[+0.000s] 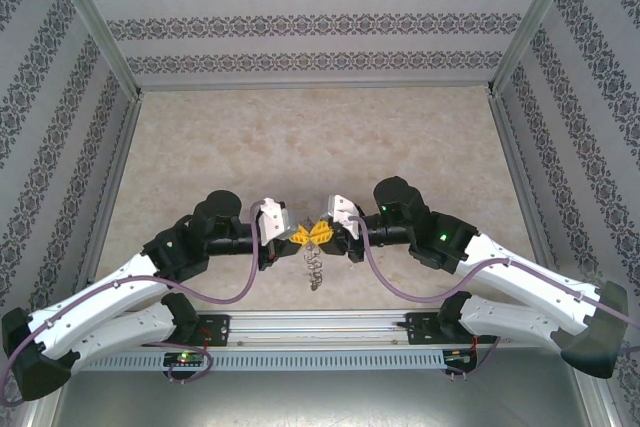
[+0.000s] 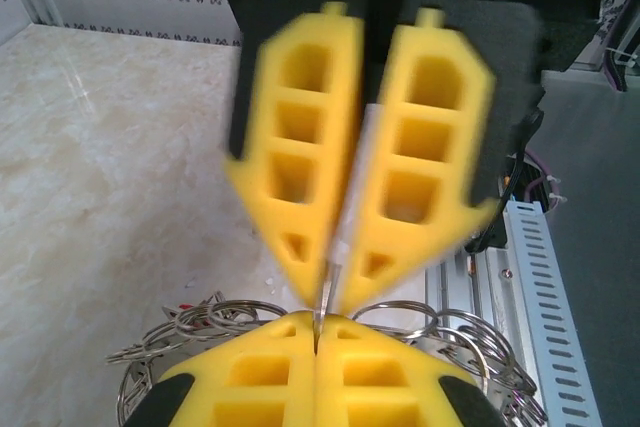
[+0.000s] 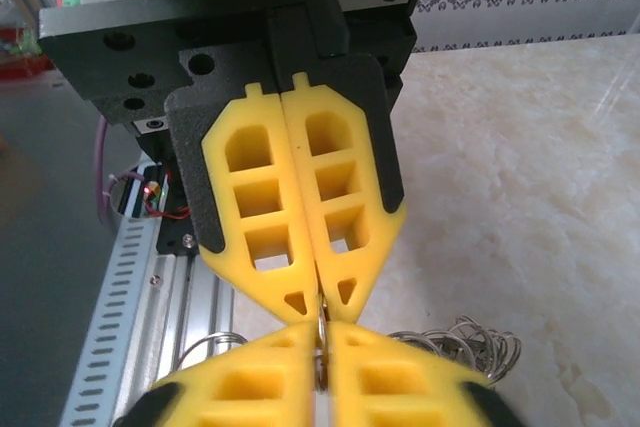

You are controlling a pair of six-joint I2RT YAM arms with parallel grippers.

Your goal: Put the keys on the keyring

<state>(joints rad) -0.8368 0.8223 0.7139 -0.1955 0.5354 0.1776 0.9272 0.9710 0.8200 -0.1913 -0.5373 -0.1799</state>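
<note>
Over the table's near middle, my left gripper (image 1: 306,236) and right gripper (image 1: 324,235) meet tip to tip, the left shut, the right slightly open. The keyring (image 1: 313,269) hangs below them as a dangling tangle of silvery coils. In the left wrist view my left gripper (image 2: 318,327) pinches a thin silvery strip of the keyring (image 2: 326,292) that runs up into the right gripper (image 2: 330,277). Coils spread behind on both sides, with a tiny red speck of a key (image 2: 185,307) among them. In the right wrist view the right gripper (image 3: 322,335) opens around the wire edge-on under the left gripper (image 3: 320,299).
The aluminium rail (image 1: 320,325) carrying both arm bases runs just below the hanging ring. The beige marbled tabletop (image 1: 320,147) stretches beyond the grippers. Patterned walls (image 1: 300,27) and metal frame posts enclose it on three sides.
</note>
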